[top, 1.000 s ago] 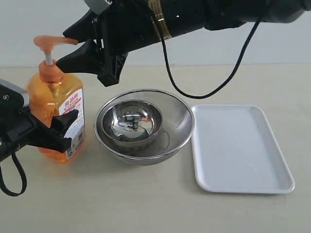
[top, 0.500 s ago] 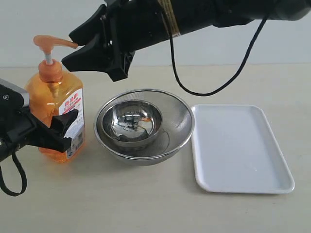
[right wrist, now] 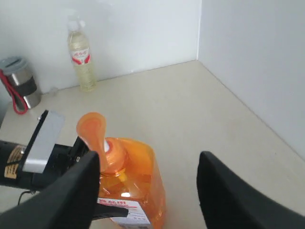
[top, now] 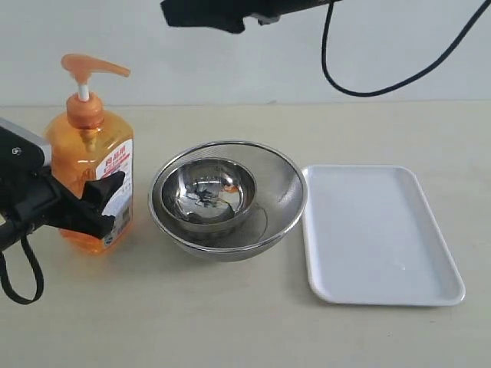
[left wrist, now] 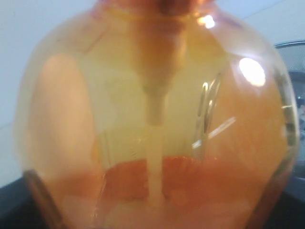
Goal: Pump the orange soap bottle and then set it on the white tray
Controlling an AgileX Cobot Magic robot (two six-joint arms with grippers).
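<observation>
Bottle (top: pixel 88 153), bowls (top: pixel 228 198) and tray (top: pixel 383 230) stood in a row.
Bottle stood left, in my left gripper (top: pixel 98 201); small bowl (top: pixel 203 192) sat inside big bowl (top: pixel 278 201), centre; tray lay right, just beside them.

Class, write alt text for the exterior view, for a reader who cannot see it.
The left tool grips an upright orange soap bottle at the left of a beige table. To its right sit a small steel bowl nested inside a larger steel bowl, then a white tray; the right arm hangs overhead.
</observation>
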